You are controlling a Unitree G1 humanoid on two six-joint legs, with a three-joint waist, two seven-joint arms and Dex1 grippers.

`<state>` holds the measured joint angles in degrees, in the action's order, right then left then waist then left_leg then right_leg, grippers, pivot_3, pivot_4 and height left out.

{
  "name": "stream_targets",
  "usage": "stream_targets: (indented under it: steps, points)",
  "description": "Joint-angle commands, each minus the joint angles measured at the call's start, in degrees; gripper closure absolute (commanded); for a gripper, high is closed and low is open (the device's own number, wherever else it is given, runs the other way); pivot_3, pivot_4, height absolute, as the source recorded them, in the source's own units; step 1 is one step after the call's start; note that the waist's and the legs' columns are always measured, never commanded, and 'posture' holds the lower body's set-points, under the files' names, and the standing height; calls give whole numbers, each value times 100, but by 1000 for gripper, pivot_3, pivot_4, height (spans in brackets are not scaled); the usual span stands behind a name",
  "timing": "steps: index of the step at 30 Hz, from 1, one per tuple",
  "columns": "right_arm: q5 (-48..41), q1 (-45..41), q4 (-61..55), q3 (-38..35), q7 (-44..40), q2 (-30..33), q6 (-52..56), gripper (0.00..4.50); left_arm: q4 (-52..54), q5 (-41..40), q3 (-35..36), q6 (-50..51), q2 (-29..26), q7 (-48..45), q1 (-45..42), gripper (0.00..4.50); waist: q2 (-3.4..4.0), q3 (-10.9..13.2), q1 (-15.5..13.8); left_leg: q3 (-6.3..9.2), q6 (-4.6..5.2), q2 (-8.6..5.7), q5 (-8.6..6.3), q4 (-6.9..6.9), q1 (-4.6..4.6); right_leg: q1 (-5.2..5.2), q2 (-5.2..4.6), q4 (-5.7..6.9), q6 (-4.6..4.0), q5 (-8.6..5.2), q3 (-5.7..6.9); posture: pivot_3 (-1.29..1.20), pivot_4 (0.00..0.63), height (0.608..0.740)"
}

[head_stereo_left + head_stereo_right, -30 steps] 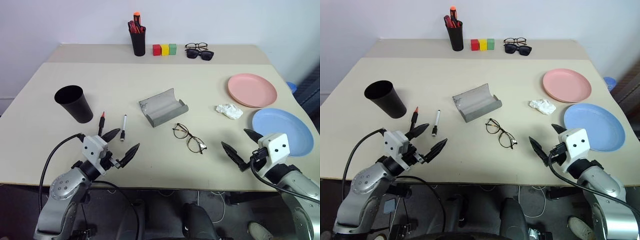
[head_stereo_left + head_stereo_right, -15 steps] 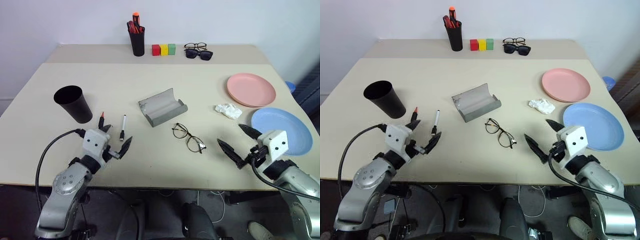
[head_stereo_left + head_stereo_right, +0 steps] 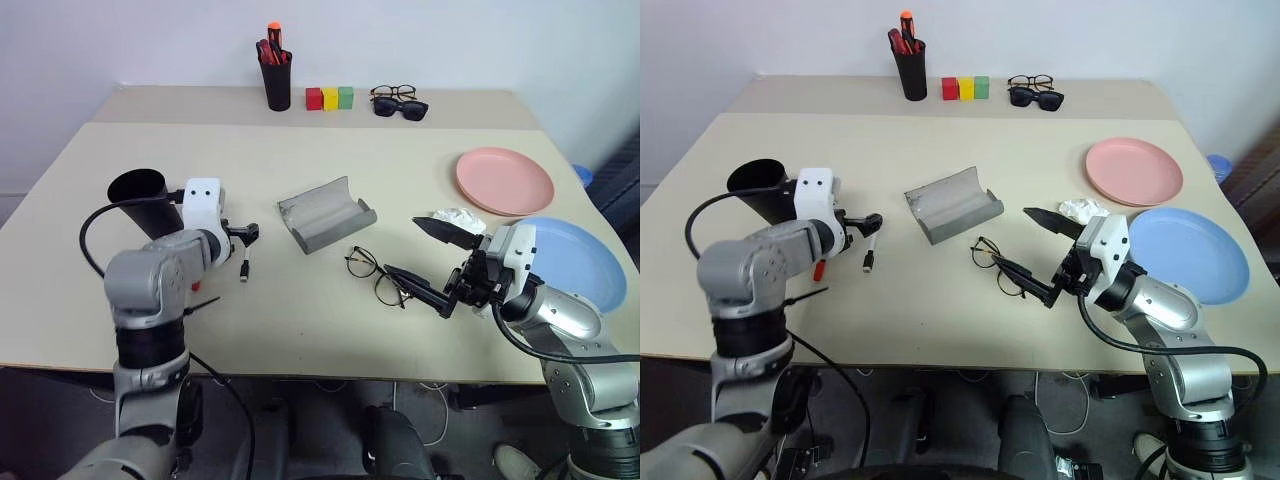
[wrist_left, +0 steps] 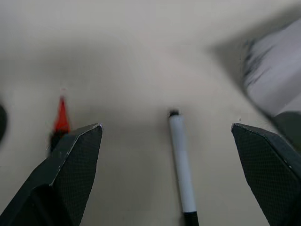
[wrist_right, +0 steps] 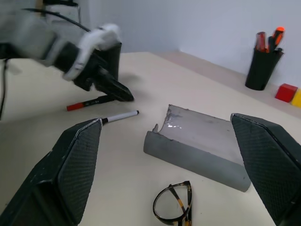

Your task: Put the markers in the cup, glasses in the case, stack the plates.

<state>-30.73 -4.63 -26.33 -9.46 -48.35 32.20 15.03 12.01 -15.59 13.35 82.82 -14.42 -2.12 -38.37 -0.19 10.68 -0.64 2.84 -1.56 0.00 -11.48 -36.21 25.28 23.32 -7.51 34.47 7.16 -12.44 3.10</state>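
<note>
no text, label, brand or number can be read anywhere.

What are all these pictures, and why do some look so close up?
It's a robot with two arms. Two pictures come from cameras on its head, looking down at a table. The two close ones come from cameras on its wrists. Its left hand is open above two markers. Its right hand is open near the glasses. Neither holds anything. Also on the table: a black cup, a grey case, a pink plate, a blue plate and crumpled paper.
</note>
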Motion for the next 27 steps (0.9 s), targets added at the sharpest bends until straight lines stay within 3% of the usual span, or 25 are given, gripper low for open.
stream_targets:
  steps: [1, 5, 8, 15, 17, 21, 24, 27]
  points:
    - [-161, 33, -177, -77, -99, 96, -58, 42, -472, 171, 270, 379, 143, 189, -375, 0, -7, 4, -2, 0, 0, 0, 0, 1, 0, 1, 0, 1, -1, 1, -1, 0, 150, 740]
    - [-163, 203, -330, -93, -112, 136, -87, 42, -1002, 347, 439, 482, 391, 393, -723, 0, -25, 14, -17, 6, -9, 0, 5, -1, 0, 2, 1, 6, -1, 0, 0, 0, 150, 740]
    - [-172, 317, -433, -104, -53, 119, -92, 0, -1321, 473, 299, 638, 383, 458, -918, 826, -25, 15, -12, 7, -24, 0, 13, -2, 0, 0, 0, 4, -2, -3, 1, 0, 150, 740]
    - [-181, 511, -555, -118, 24, 114, -111, 0, -1555, 612, 140, 669, 396, 441, -1083, 4325, -25, 15, -22, 8, -31, -1, 16, -2, 0, 0, -1, 5, -8, -3, 1, 0, 150, 740]
    - [-169, 537, -555, -113, 46, 114, -123, 0, -1446, 615, -122, 558, 302, 343, -969, 4424, -25, 15, -21, 8, -32, -1, 17, -2, 0, 0, -1, 5, -7, -1, 1, 0, 150, 740]
    - [-152, 524, -497, -98, 74, 116, -136, 0, -159, 467, -1119, -315, -118, -252, -188, 4424, -24, 14, -11, 7, -35, -1, 18, 0, 0, 2, -2, 4, -24, 4, -1, 0, 150, 740]
    - [-133, 460, -398, -87, 84, 116, -153, 0, 1229, 748, -1768, -2407, -651, -760, 693, 4424, -24, 16, 15, 4, -38, 0, 18, 9, 1, 11, -3, 4, -40, 0, -5, 0, 150, 740]
    - [-112, 324, -275, -36, 95, 97, -153, 0, 1954, 1101, -1739, -4357, -877, -832, 1374, 4424, -23, 17, -15, 0, -41, 1, 19, 15, 6, 21, -4, 0, -48, 3, -9, 0, 150, 740]
